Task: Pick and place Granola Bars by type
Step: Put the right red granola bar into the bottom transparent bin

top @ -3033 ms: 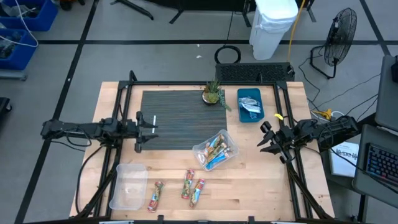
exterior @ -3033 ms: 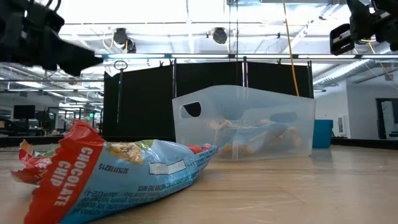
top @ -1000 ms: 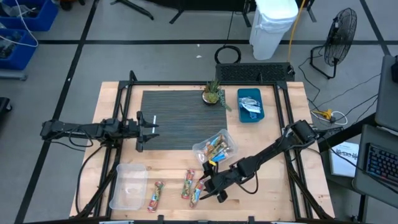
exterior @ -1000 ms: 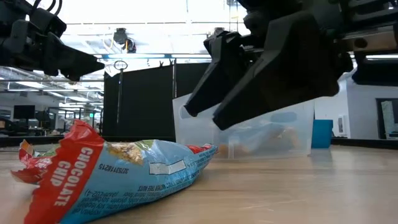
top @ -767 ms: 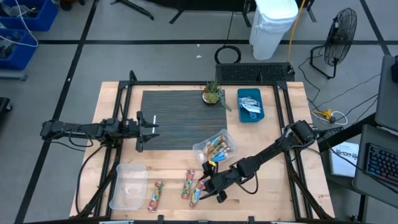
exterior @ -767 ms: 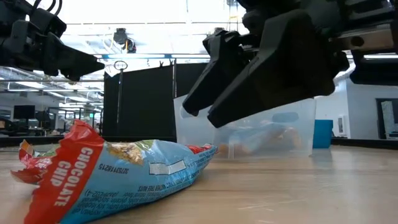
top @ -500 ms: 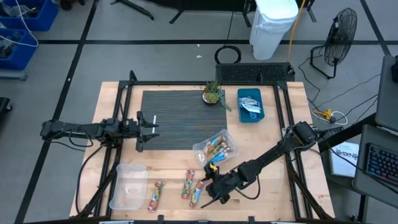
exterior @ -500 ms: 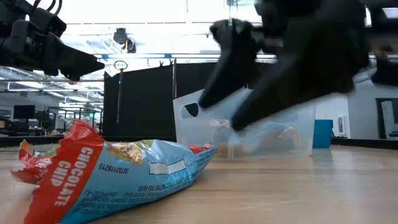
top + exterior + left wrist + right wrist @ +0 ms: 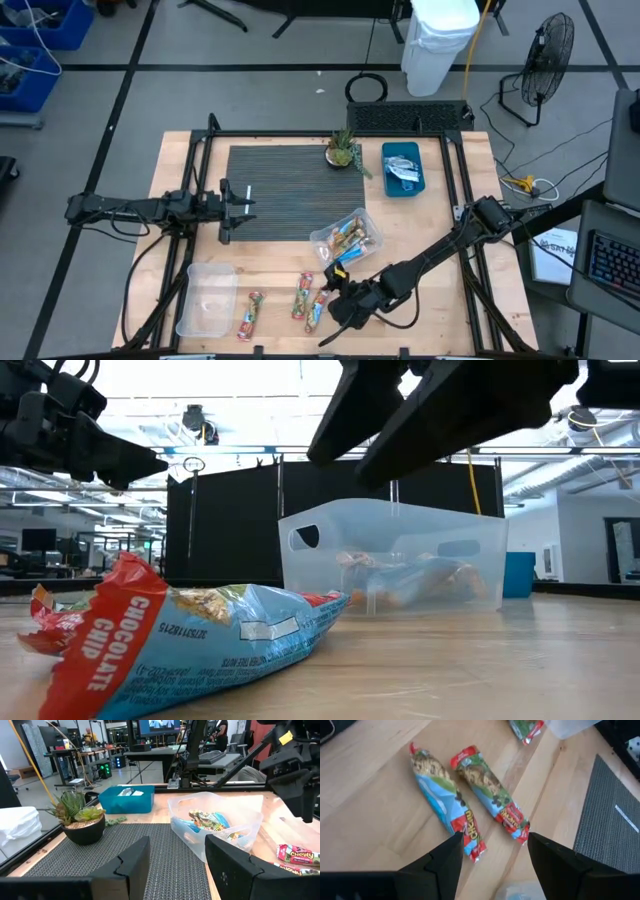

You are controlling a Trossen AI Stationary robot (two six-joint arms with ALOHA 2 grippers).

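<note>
Three orange-red-green and blue granola bars lie flat on the wood near the table's near edge point(image 9: 250, 315) point(image 9: 301, 297) point(image 9: 318, 308). Two of them show below my right gripper in its wrist view point(image 9: 445, 800) point(image 9: 492, 792). My right gripper point(image 9: 330, 318) point(image 9: 495, 865) hangs open above that pair, touching nothing. More bars fill a clear bin point(image 9: 347, 240) point(image 9: 215, 825). Silvery bars lie in a blue tray point(image 9: 403, 167). My left gripper point(image 9: 238, 205) point(image 9: 175, 865) waits open at the mat's left edge. One bar fills the low view's foreground point(image 9: 180, 630).
An empty clear bin point(image 9: 207, 298) sits at the near left corner. A potted plant point(image 9: 343, 150) stands on the dark ribbed mat point(image 9: 290, 190), and a white strip point(image 9: 237, 195) lies near my left gripper. Bare wood lies to the right of the bars.
My right gripper has moved in from the right and down, opening wider, and is now above the loose bars. The bars have stayed where they lay.
</note>
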